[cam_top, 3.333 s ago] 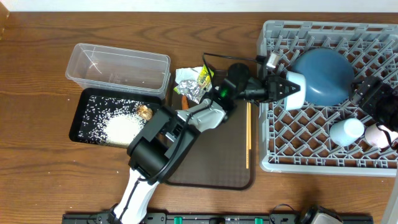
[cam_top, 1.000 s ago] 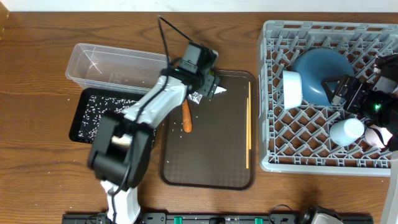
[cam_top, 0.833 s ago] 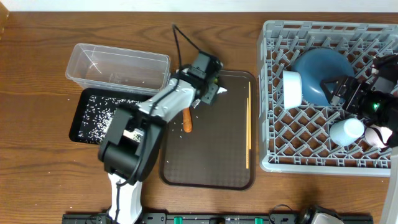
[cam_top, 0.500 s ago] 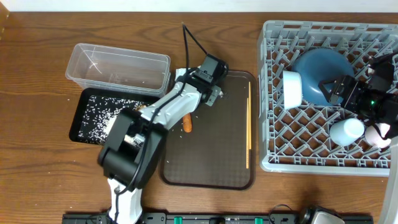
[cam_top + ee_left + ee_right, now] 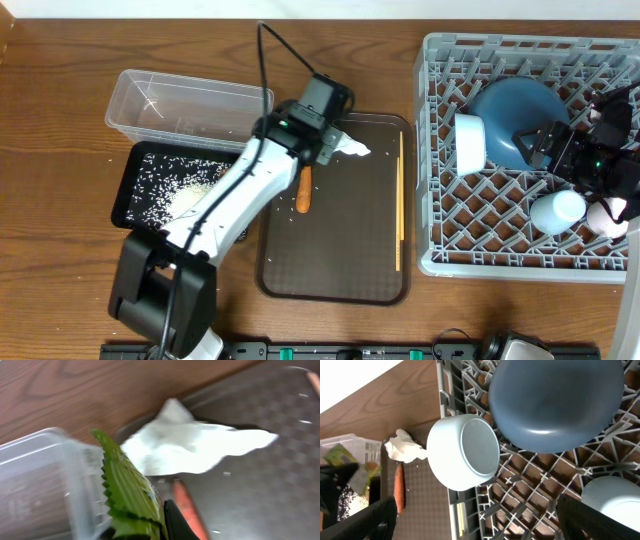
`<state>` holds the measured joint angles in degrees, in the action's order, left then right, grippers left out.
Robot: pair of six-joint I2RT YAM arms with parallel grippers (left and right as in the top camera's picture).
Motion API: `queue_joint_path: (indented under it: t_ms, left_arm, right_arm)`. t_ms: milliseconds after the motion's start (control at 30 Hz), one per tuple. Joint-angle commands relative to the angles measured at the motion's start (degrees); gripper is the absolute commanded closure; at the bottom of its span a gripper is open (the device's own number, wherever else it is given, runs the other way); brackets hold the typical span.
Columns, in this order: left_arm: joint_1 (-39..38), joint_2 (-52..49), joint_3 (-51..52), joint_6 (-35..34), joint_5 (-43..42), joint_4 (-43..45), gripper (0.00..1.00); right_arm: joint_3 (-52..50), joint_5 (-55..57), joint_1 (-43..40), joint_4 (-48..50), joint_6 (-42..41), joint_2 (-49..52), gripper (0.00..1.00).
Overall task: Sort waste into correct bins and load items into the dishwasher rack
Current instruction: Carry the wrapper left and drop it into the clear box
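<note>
My left gripper [image 5: 318, 140] is shut on the yellow-green packet [image 5: 130, 495] over the top-left corner of the brown serving tray [image 5: 340, 270], beside the clear tub [image 5: 190, 105]. A white wrapper [image 5: 350, 148] and the carrot [image 5: 303, 188] lie on that tray; both also show in the left wrist view, the wrapper [image 5: 190, 445] and the carrot [image 5: 187, 510]. The black tray [image 5: 150, 185] holds rice. Chopsticks [image 5: 400, 200] lie along the serving tray's right side. My right gripper [image 5: 535, 148] is open and empty over the rack [image 5: 500, 255], next to the blue plate [image 5: 555, 405] and white bowl [image 5: 465, 452]. The brown lump is hidden.
A pale cup [image 5: 557, 210] and a pink cup [image 5: 605, 217] stand in the rack's right part. My left arm [image 5: 225, 210] crosses over the black tray's right end. Loose rice grains dot the brown serving tray.
My left gripper shifted about over the tray's top-left corner and now holds the packet; the white wrapper lies uncovered. The right gripper barely moved.
</note>
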<state>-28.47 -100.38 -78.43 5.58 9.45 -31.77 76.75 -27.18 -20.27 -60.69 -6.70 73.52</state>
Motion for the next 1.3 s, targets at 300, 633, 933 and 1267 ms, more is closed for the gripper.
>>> queue_joint_path:
  t_ms: [300, 633, 933, 1267]
  left_arm:
    - [20.7, 2.5, -0.2, -11.9, -14.6, 3.1, 0.94]
    - [26.7, 1.3, -0.2, -10.1, -15.1, 5.0, 0.87]
    - [26.4, 4.2, -0.2, -10.2, -14.4, 4.9, 0.38]
    - [24.0, 8.1, -0.1, -9.2, -16.2, 1.6, 0.55]
  right_arm:
    - [0.3, -0.1, 0.4, -0.5, 1.0, 0.0, 0.06]
    - [0.3, -0.1, 0.4, -0.4, 1.0, 0.0, 0.06]
    - [0.3, -0.1, 0.4, -0.8, 1.0, 0.0, 0.06]
    - [0.3, 0.0, 0.4, -0.4, 1.0, 0.0, 0.06]
